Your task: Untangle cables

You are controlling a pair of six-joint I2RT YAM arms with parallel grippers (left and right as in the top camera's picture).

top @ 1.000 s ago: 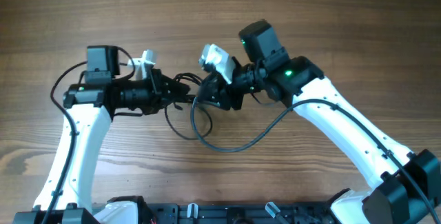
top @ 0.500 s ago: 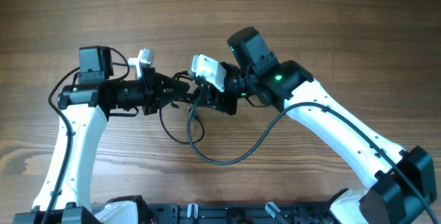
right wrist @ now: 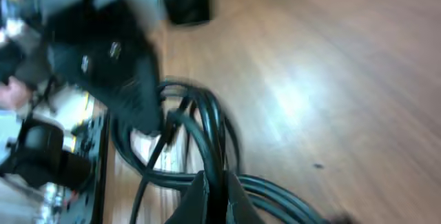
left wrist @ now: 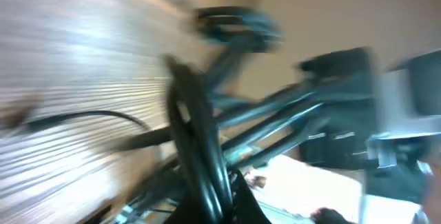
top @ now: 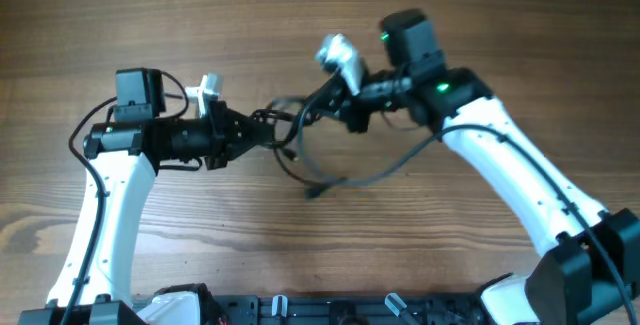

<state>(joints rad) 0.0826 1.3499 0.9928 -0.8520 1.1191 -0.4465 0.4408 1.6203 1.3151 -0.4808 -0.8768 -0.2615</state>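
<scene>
The left claw (top: 262, 131) is pinched shut on the thin black cables (top: 287, 137), and the right claw (top: 318, 115) is clamped on the same bundle just beside it. The cords stretch between them over the middle of the brown wooden desk (top: 450, 25), with loose loops trailing towards its near edge.

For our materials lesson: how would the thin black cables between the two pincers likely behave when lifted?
The cables are probably floppy: their loops curl loosely between the left pincer and right pincer. Likely light, as the strands are thin. They would probably snag rather than slide, being looped through each other.
</scene>
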